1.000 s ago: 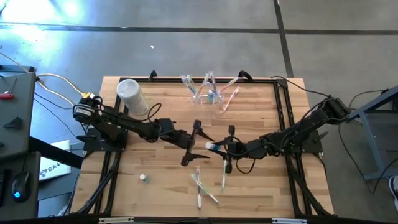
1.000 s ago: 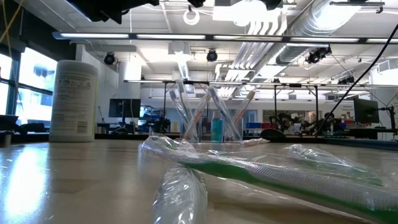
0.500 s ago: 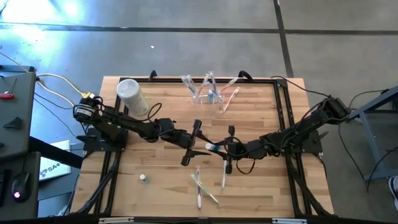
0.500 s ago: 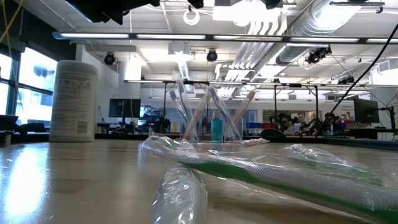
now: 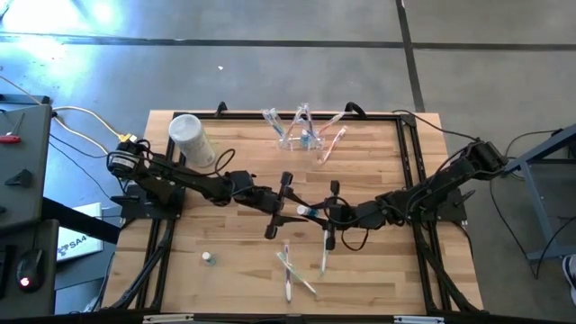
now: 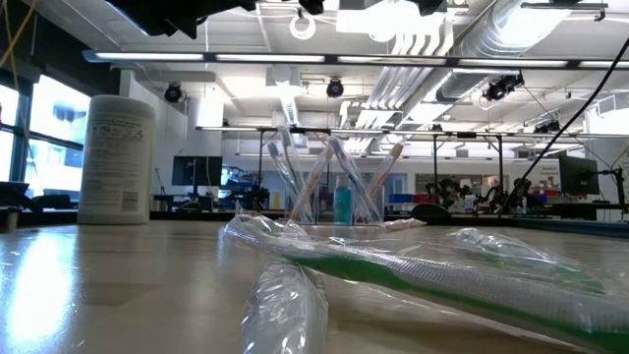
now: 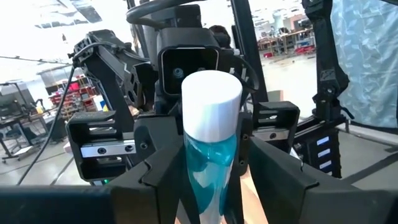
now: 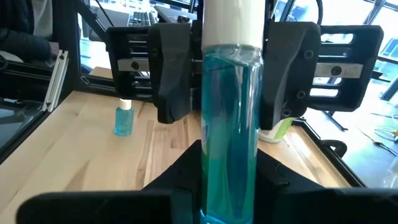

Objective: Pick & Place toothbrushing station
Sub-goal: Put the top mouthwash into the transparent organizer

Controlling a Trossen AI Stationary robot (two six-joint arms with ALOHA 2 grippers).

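Standing near the middle of the table's far edge, the toothbrushing station [image 5: 301, 135] is a small holder of clear, colourless plastic, so see-through that the wood shows through it from above. Several thin pastel toothbrushes [image 6: 295, 177] lean outward in it like a fan, and a small blue bottle [image 6: 342, 205] stands among them. A white canister [image 5: 189, 139] sits at the far left corner of the table [image 5: 225, 270], well apart from the station. Over the middle of the table the two arms meet tip to tip around a tube [image 8: 229, 118] of blue-green liquid with a white cap. The right pincer [image 5: 315, 214] is closed on the tube's body, its dark fingers [image 8: 186, 168] rising on either side of it. The left pincer [image 7: 211, 165] faces it, with its fingers [image 7: 165, 174] close on both sides of the capped end; whether they press it I cannot tell. Near the front edge lie a few loose toothbrushes [image 5: 292, 265], and a second small blue bottle [image 5: 207, 257] stands toward the front left. The lower right of the low view is largely filled by a green toothbrush in crinkled clear wrapping [image 6: 413, 270] lying close to the camera, with the station beyond it.
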